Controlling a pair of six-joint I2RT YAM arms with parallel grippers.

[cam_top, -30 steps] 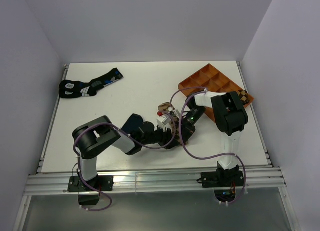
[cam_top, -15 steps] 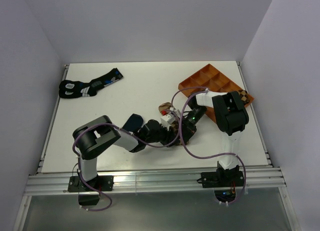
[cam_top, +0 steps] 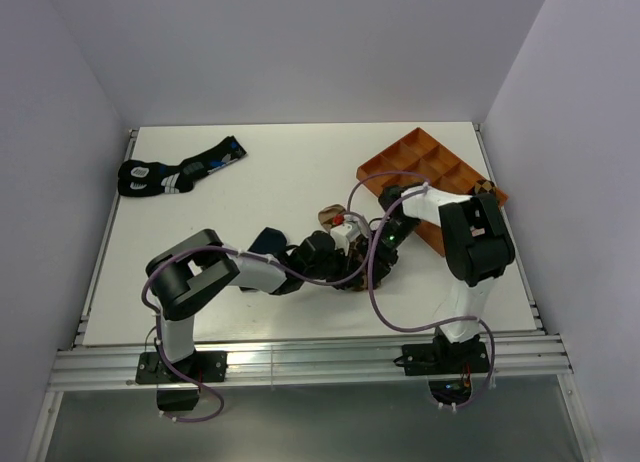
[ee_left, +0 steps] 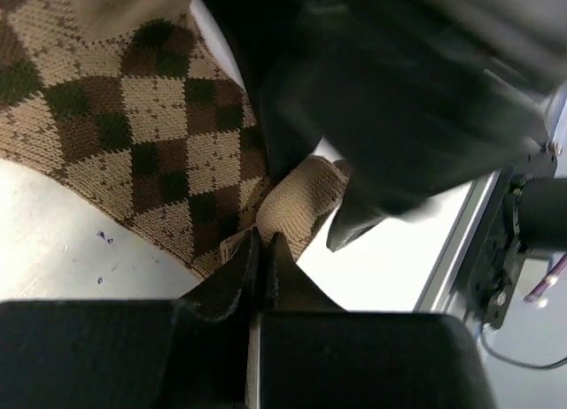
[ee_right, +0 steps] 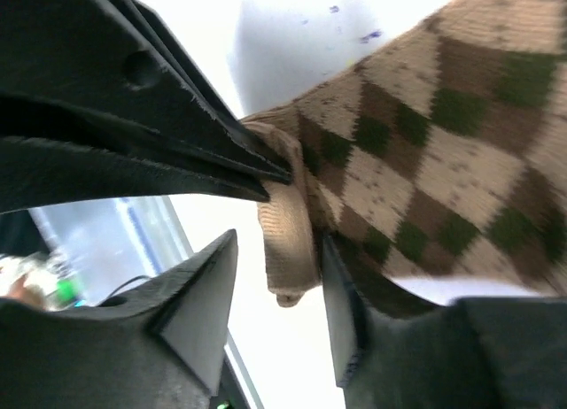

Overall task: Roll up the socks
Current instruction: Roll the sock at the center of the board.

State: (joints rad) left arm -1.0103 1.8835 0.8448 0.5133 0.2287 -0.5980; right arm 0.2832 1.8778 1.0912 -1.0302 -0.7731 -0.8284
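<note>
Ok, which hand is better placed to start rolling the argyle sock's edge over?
Left, probably: the left hand is shut on the edge of the argyle sock, ready to turn it. The right hand is open, only straddling the cuff.

Left gripper [ee_left: 261,238] just beside right gripper [ee_right: 275,267]

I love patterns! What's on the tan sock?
The tan sock has brown argyle diamonds; left wrist view.

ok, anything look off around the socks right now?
Nothing spilled or damaged. Odd: both grippers crowd one cuff of the argyle sock; left gripper pinches it, right gripper straddles it open. The navy sock sits partly hidden by the left arm.
</note>
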